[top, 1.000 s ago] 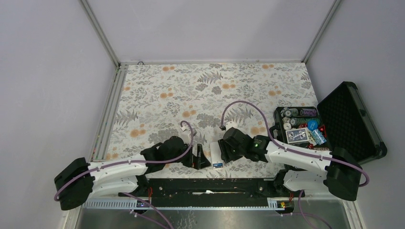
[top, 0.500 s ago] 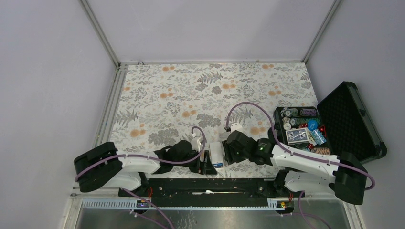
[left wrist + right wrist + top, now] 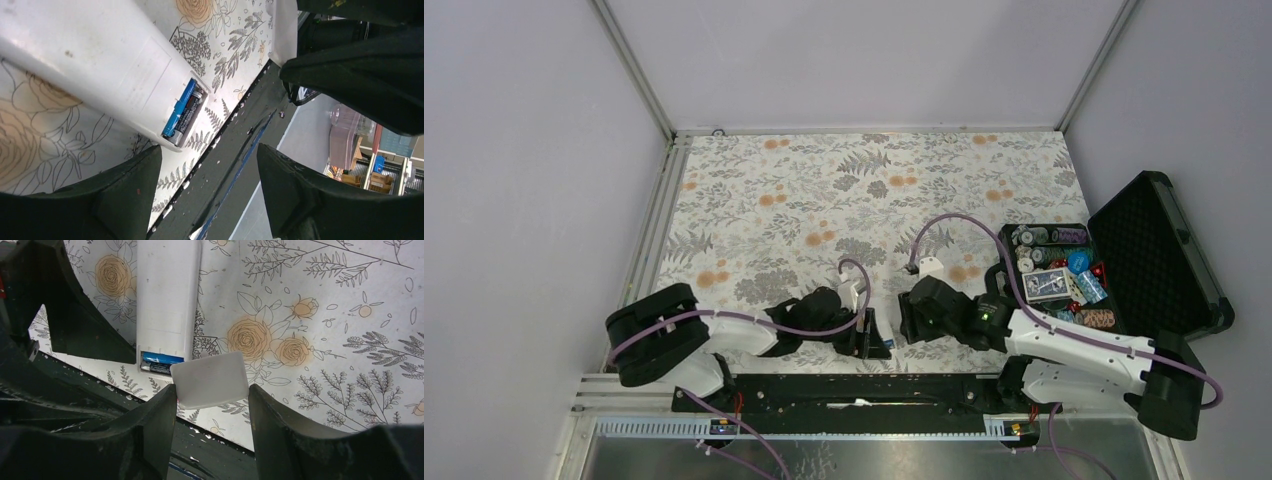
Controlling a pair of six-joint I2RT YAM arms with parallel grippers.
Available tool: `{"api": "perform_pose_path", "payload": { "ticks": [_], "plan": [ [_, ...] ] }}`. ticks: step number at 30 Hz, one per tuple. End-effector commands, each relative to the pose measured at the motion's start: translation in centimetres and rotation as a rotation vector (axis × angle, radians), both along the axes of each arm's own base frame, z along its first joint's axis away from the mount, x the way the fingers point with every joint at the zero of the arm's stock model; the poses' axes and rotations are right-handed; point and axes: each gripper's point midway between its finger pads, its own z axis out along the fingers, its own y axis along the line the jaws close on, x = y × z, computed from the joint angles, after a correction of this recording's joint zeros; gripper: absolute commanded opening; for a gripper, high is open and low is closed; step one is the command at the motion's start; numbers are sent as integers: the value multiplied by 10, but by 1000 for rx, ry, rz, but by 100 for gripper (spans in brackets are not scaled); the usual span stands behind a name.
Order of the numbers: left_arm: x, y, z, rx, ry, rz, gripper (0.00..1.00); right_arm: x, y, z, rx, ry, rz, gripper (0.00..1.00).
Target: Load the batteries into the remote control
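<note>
The remote control (image 3: 167, 295) lies back up on the floral mat near the front edge. Its battery bay is open, with one blue and one black battery in it. The left wrist view shows the remote (image 3: 100, 65) and the batteries (image 3: 182, 111) as well. My right gripper (image 3: 212, 395) is shut on the small white battery cover (image 3: 210, 379), held just beside the open bay. My left gripper (image 3: 210, 190) is open and empty, its fingers just past the remote's bay end, over the table edge. In the top view the remote (image 3: 884, 328) sits between the left gripper (image 3: 870, 335) and the right gripper (image 3: 908, 322).
An open black case (image 3: 1159, 250) stands at the right with chip stacks, dice and a blue-backed card deck (image 3: 1046, 285). The black base rail (image 3: 854, 390) runs along the front edge just below the remote.
My left arm has swung right until its gripper reaches the remote. My right gripper has shifted slightly right with the cover in it.
</note>
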Motion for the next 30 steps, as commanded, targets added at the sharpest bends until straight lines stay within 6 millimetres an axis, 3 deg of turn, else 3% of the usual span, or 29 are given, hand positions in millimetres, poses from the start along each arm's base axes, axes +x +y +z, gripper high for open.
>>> {"api": "perform_pose_path", "payload": {
  "ticks": [1, 9, 14, 22, 30],
  "plan": [
    [16, -22, 18, -61, -82, 1, 72, 2, -8, 7, 9, -29, -45, 24],
    [22, -41, 23, -78, -88, -22, 70, -1, -17, 4, 1, -27, -70, 24],
    [23, -35, 29, -72, -118, -18, 70, 0, -18, 2, -15, -24, -67, 24],
    [25, 0, 37, 8, -191, 40, 70, 1, -6, 4, -47, -22, 22, 21],
    [38, 51, 64, 97, -333, 161, 73, 2, 8, 3, -125, 20, 131, 19]
  ]
}}
